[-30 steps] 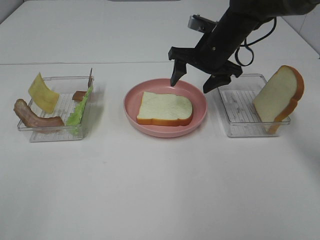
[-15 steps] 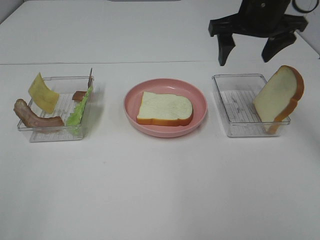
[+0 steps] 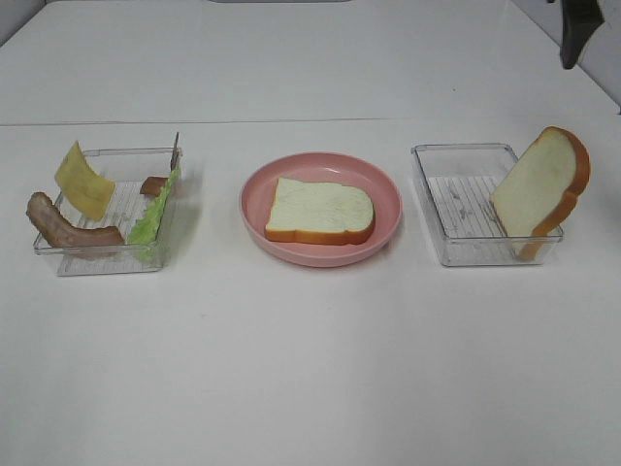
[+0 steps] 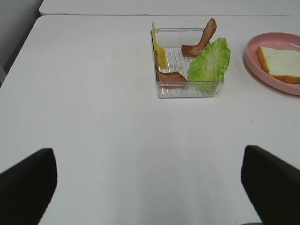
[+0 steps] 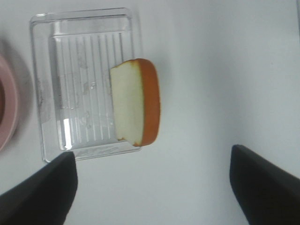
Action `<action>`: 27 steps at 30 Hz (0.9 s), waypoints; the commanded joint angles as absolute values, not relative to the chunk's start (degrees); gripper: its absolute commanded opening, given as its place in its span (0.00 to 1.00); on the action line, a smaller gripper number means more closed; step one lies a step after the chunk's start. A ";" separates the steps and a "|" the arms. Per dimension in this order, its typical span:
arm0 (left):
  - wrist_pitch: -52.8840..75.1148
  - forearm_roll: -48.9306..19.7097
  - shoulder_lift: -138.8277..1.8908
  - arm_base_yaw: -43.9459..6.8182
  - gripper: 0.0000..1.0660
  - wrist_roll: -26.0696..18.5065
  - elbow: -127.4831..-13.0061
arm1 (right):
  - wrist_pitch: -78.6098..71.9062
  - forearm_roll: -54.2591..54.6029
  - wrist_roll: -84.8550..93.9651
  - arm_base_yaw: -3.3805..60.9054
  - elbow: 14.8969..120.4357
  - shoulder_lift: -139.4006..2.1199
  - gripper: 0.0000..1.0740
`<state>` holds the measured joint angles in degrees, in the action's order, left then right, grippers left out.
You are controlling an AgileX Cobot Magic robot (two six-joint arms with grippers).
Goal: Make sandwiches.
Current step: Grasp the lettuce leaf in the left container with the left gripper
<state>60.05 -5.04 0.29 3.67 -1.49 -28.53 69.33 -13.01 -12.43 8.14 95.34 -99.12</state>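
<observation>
One white bread slice lies flat on the pink plate. A second slice leans upright on the right clear tray's far-right edge; it also shows in the right wrist view. The left clear tray holds a yellow cheese square, bacon strips and a lettuce leaf. My right gripper is open and empty, high above the right tray; only one finger shows at the top right. My left gripper is open and empty, well short of the left tray.
The white table has a seam across its far part. In the left wrist view the lettuce leans over the tray's side nearest the plate, with the cheese on edge at the other side.
My right gripper has risen from just above the plate and swung right, almost out of the exterior view. The bread, plate and trays have not moved.
</observation>
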 commanded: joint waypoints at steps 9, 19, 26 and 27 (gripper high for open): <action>59.24 -5.16 1.26 3.55 0.94 -0.97 -28.59 | 69.67 -4.64 -8.48 6.42 81.76 -82.39 0.79; 59.24 -5.16 1.26 3.55 0.94 -0.97 -28.59 | 63.31 -5.10 -9.80 6.42 55.63 -51.45 0.79; 59.24 -5.16 1.26 3.55 0.94 -0.97 -28.59 | 62.85 -5.10 -9.45 6.42 47.10 -35.58 0.79; 59.24 -5.16 1.26 3.55 0.94 -0.97 -28.59 | 62.85 -5.10 -9.40 6.42 45.78 -32.95 0.79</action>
<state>60.05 -5.04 0.29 3.67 -1.49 -28.53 63.31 -4.93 -9.51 6.47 46.35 -34.26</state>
